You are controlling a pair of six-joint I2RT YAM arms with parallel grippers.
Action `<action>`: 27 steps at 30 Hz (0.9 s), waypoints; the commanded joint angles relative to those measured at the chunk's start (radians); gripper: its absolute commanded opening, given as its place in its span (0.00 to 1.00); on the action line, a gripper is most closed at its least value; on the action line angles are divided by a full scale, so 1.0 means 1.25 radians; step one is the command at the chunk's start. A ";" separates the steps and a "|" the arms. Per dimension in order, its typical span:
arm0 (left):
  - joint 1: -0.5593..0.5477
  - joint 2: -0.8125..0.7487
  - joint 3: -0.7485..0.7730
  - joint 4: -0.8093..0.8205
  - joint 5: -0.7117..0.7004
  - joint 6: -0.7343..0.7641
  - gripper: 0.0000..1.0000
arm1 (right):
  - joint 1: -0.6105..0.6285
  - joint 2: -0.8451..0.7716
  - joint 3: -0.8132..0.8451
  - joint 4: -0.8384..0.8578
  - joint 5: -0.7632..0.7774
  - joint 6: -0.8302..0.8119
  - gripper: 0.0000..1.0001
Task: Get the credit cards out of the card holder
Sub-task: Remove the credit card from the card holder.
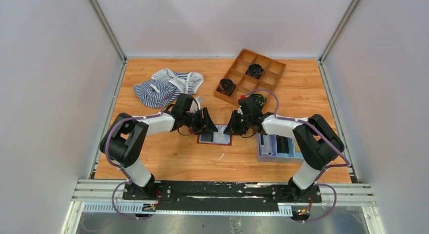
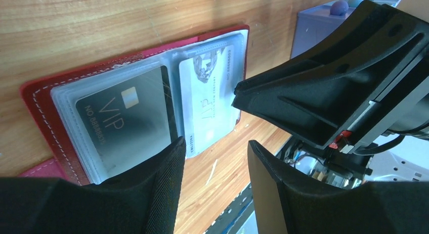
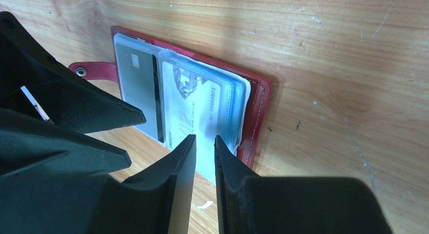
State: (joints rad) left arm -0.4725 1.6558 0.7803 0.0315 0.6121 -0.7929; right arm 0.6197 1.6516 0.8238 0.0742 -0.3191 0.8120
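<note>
The maroon card holder [image 1: 226, 142] lies open on the table between my two grippers; its red cover shows in the left wrist view [image 2: 40, 100] and in the right wrist view [image 3: 258, 112]. A dark VIP card [image 2: 126, 118] [image 3: 139, 87] sits in one clear sleeve. A pale grey-blue card [image 2: 210, 102] [image 3: 202, 107] sticks partly out past the holder's near edge. My left gripper [image 1: 211, 128] [image 2: 216, 143] is open and empty, one finger over the dark card's sleeve. My right gripper [image 1: 230, 129] [image 3: 205, 138] has its jaws a narrow gap apart, tips at the pale card's protruding edge.
A brown compartment tray [image 1: 263, 59] at the back right holds black coils [image 1: 254, 70]. A striped cloth [image 1: 162, 87] lies at the back left. A light-blue tray [image 1: 278, 148] stands right of the holder. The holder's strap tab [image 3: 93, 71] points away from it.
</note>
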 commanded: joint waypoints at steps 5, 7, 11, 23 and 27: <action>0.006 0.028 0.001 0.004 -0.002 0.025 0.51 | 0.007 0.041 0.013 0.015 -0.012 -0.001 0.24; 0.006 0.032 0.002 0.004 0.001 0.028 0.51 | 0.008 0.049 0.011 0.017 -0.010 0.002 0.24; 0.006 0.037 0.000 0.004 0.002 0.032 0.51 | 0.008 0.060 0.010 0.018 -0.008 0.004 0.24; 0.006 0.050 0.015 0.004 0.016 0.035 0.29 | 0.008 0.084 0.002 0.035 -0.016 0.016 0.23; 0.006 0.051 0.023 0.005 0.021 0.035 0.18 | 0.007 0.087 0.004 0.036 -0.017 0.016 0.23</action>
State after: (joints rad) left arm -0.4679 1.7084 0.7818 0.0303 0.6174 -0.7582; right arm 0.6197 1.7214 0.8288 0.1596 -0.3626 0.8375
